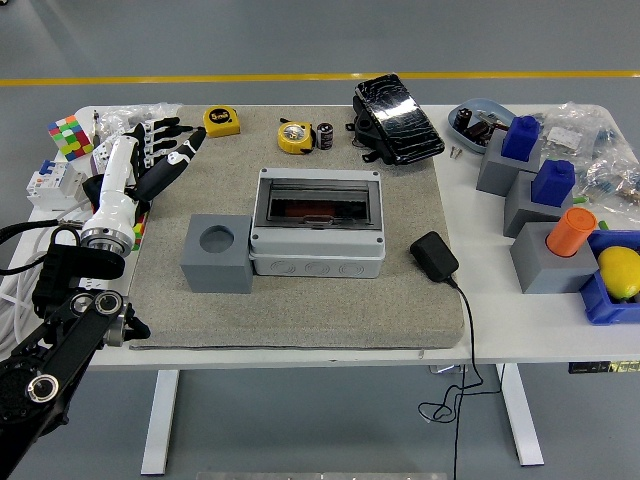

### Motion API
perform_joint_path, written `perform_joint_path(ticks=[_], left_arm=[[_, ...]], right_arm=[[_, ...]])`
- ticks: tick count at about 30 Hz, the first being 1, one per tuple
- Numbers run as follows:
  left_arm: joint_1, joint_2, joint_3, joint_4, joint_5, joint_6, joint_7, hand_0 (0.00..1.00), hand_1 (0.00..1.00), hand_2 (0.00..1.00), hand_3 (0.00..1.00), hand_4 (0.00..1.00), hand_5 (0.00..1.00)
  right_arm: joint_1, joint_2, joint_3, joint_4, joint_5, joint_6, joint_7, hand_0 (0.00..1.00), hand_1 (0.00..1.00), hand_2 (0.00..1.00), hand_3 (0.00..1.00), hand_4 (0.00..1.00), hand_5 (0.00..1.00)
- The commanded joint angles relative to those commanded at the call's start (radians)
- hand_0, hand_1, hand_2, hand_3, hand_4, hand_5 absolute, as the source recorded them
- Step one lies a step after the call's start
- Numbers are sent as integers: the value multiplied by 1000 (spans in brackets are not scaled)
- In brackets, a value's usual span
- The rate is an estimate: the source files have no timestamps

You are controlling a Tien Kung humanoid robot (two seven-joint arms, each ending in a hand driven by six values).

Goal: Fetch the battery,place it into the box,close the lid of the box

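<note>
- Battery (325,136): small dark cylinder, upright on the mat's (300,300) far edge, just right of the yellow tape measure (294,137) and apparently touching it. Nothing grips it, so the fetch is not yet done.
- Box (317,222): grey enclosure at mid-mat, dark clear lid over its top. Whether the lid is latched or only resting I cannot tell at this size. It sits straight ahead of the robot, likely so either arm can reach it.
- Grey block (216,253) with a round hole touches the box's left side; it plays no evident part in the task.
- Left hand (160,155): at the mat's far-left corner, fingers spread and relaxed, empty. It is well apart from the battery, with a second yellow tape (221,121) between them. My reading is that it must travel right along the far edge before any grasp.
- Right hand: not in view.
- Black charger (434,256) lies right of the box, its cord running off the tabletop's (520,345) near edge; a black case (397,118) sits beyond the battery to the right. Both are clear of the likely path.
- Risk, as I judge it: the battery is small and crowded by the tape measure, so fingers may nudge one while closing on the other.
</note>
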Motion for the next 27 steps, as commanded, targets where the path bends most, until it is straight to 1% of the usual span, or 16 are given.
perform_joint_path(ticks=[15,23,27], left_arm=[[33,-4,-24,-23,13,-12,11,666,741,735,728,916,546],[40,-1,-43,-29,20,-15,16,668,740,735,726,913,543],[39,-1,-41,-31,21,-17,19,668,740,735,726,913,543]], right_arm=[[9,8,-4,-2,1,-4,0,633,646,664,576,988,561],[15,4,-28,-8,21,-3,-2,633,646,664,575,983,559],[17,6,-31,-9,23,-2,-1,633,646,664,575,983,559]])
